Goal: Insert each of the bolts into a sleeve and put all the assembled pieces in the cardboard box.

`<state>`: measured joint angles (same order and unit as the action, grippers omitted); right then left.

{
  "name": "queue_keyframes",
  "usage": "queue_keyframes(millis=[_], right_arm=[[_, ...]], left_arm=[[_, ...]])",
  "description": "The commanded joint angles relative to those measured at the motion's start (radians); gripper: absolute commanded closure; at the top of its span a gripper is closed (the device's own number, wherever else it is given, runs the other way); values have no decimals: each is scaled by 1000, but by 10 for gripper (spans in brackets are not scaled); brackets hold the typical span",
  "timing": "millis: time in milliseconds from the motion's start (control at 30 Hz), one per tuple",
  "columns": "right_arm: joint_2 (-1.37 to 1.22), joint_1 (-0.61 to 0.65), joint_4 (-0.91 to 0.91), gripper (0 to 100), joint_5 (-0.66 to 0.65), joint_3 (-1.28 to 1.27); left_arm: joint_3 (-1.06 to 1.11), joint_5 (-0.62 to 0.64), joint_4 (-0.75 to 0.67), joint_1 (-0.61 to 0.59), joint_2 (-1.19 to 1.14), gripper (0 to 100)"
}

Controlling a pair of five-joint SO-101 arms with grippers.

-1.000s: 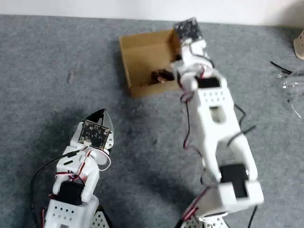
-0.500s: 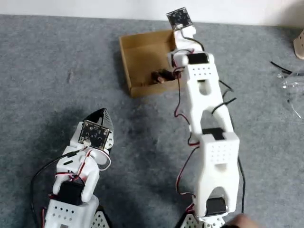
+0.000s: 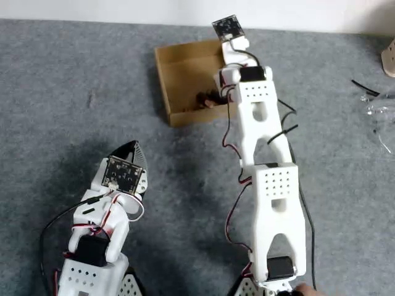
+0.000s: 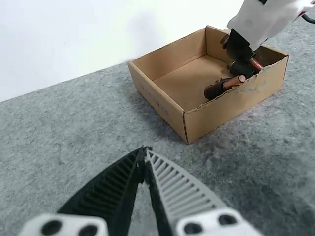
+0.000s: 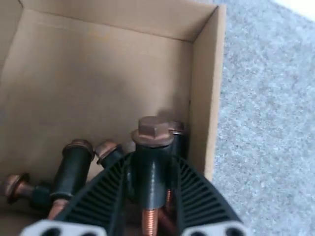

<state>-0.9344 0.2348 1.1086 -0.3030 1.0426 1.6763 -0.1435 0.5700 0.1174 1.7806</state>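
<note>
- Right gripper [image 5: 152, 169] clamps a sleeved bolt [image 5: 149, 132] over the box [image 5: 205, 78], by a corner.
- Left gripper [image 4: 145, 164] is closed on nothing.
- Risk: if dropped here, it may bounce off the pieces [image 5: 69, 169] below.

A fixed camera looks down over the grey table [image 3: 49, 74] and both my arms. My left wrist camera sits low at the near left, facing far and right over my left gripper [image 4: 145, 157] toward the cardboard box [image 4: 231, 105]. My right wrist camera hangs close over that box, looking down past my right gripper [image 5: 150, 164] and its sleeved bolt [image 5: 149, 142]. All three views share the box.
</note>
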Motion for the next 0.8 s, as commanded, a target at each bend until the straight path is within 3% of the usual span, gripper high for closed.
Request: queue_keyframes(millis=[0, 767], right_arm=[[30, -8, 73, 849, 8, 102], [36, -8, 550, 826, 12, 591]], left_arm=[[21, -6, -23, -8, 4, 989], [21, -6, -23, -8, 4, 989]])
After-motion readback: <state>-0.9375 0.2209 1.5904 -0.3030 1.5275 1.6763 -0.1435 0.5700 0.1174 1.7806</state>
